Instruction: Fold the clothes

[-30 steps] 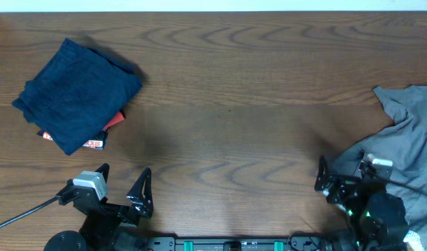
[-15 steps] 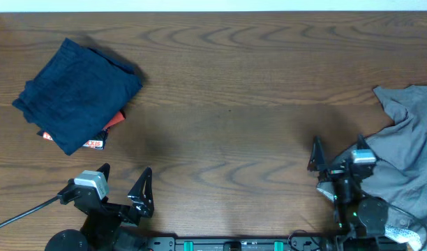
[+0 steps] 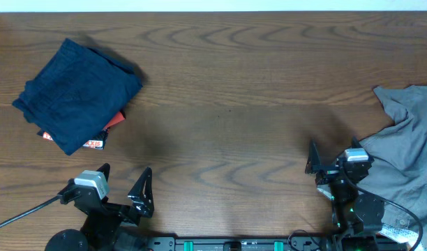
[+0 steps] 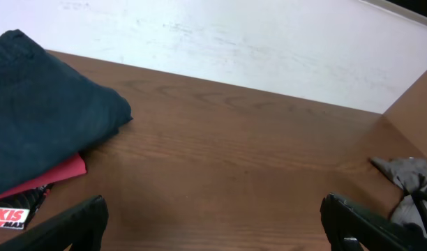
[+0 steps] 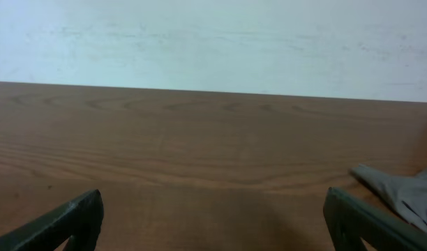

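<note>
The clothes lie at both ends of the wooden table [image 3: 227, 104]. A folded dark navy garment [image 3: 77, 94] rests at the far left and also fills the left of the left wrist view [image 4: 39, 104]. A crumpled grey garment [image 3: 409, 146] spreads over the right edge, and its corner shows in the right wrist view [image 5: 402, 192]. My left gripper [image 3: 124, 174] stands open at the front left, well short of the navy garment, with only bare wood between its fingers [image 4: 213, 209]. My right gripper [image 3: 332, 157] is open beside the grey garment's left edge and holds nothing [image 5: 212, 202].
A red-and-white label [image 3: 95, 143] and a red tag [image 3: 114, 122] stick out from under the navy garment, and the label also shows in the left wrist view [image 4: 11, 213]. A black cable [image 3: 25, 213] runs off the front left. A pale wall [image 5: 213, 42] bounds the far edge.
My right gripper has shifted a little left and farther from the front edge, off the grey garment's edge. The left arm and both garments have not moved.
</note>
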You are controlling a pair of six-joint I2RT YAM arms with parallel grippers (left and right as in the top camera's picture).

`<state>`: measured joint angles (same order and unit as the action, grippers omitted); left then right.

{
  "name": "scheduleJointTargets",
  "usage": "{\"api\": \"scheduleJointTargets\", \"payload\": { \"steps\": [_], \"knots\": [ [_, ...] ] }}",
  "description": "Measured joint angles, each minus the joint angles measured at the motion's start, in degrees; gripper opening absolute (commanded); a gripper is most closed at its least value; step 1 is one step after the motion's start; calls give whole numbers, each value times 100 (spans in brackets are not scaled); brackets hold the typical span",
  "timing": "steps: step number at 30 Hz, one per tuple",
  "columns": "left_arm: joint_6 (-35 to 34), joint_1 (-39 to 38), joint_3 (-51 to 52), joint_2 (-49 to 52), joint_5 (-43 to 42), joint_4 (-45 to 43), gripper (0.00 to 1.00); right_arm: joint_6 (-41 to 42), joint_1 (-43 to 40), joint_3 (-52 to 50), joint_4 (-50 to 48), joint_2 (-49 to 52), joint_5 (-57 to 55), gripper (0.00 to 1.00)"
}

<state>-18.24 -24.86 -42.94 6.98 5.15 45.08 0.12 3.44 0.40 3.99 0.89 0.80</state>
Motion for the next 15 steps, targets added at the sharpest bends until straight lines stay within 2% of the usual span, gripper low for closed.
{"api": "scheduleJointTargets", "payload": {
  "steps": [15],
  "knots": [
    [2, 0, 0, 0, 0, 0, 98, 0, 0, 0, 0, 0, 11, 99]
  ]
}}
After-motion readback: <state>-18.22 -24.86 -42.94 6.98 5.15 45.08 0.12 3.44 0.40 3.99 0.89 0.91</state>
